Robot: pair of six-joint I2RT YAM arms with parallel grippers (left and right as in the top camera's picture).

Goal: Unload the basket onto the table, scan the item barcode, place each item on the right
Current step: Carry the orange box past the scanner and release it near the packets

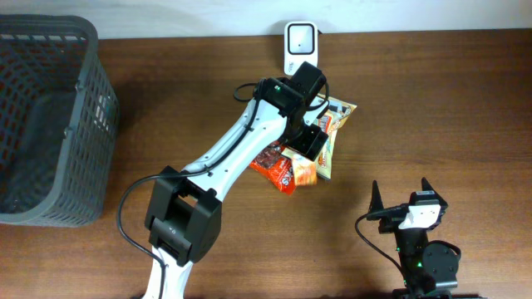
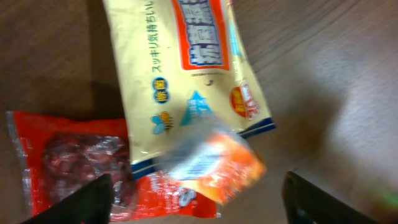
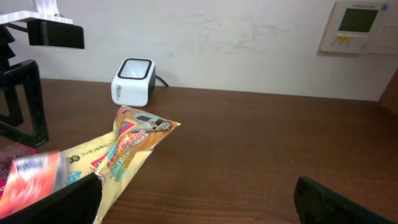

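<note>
My left end effector (image 2: 198,182) hangs with its fingers spread wide, pinching nothing, above a heap of snack bags on the table (image 1: 416,100), on my side of the scanner (image 1: 300,46) and near it. Directly beneath the gap is a small orange packet (image 2: 217,168), blurred in my wrist view. It is falling, just released, above the corner of a long yellow bag (image 2: 186,74) and a red bag (image 2: 62,162) farther from the scanner. My right end effector (image 1: 401,189) is also spread and empty, well apart from the scanner. I take the orange packet for the item, though I cannot make out a barcode on it. The danger is an overlap once it lands: closing there could catch the yellow bag's edge too, or the slick film could slide away. Then the code would reach the scanner window turned the wrong way.
</note>
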